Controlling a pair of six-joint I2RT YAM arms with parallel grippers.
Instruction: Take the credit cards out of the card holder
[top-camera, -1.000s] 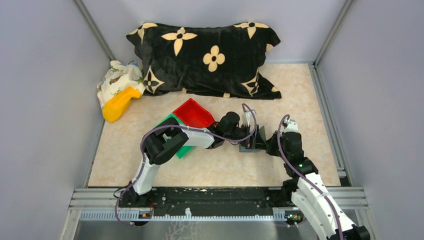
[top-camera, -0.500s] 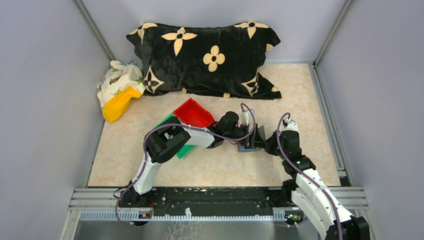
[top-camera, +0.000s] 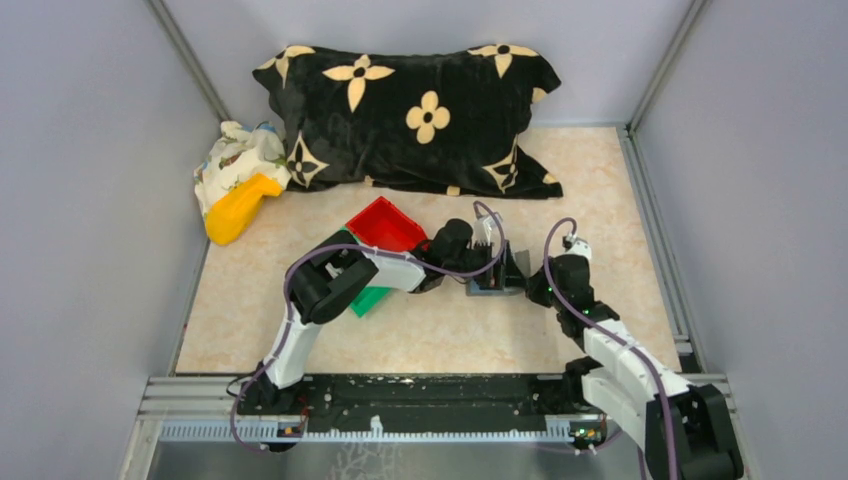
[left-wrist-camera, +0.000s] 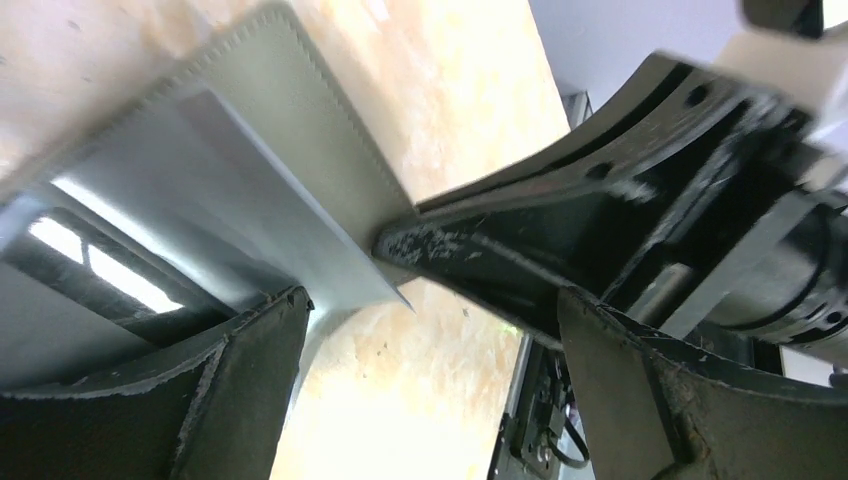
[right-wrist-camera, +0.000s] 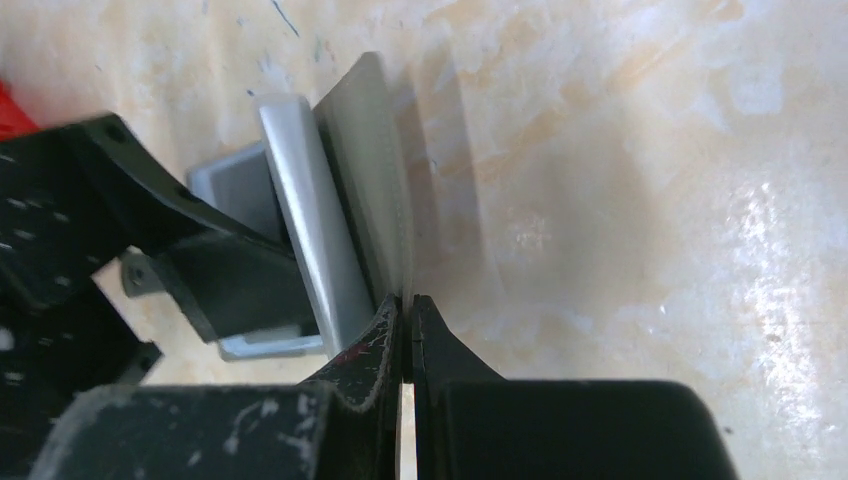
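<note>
Centre of the overhead frame, just right of the red bin (top-camera: 385, 225), the grey card holder (top-camera: 492, 283) stands propped open on the bench (top-camera: 420, 330). The right fingers (right-wrist-camera: 370, 345) are pinched shut on the edge of its outer flap, apparently to anchor it and expose the pockets. The left fingers (left-wrist-camera: 240, 370) are spread wide on either side of the pocket half, seemingly lined up to reach for a card. No card lies free in view.
</note>
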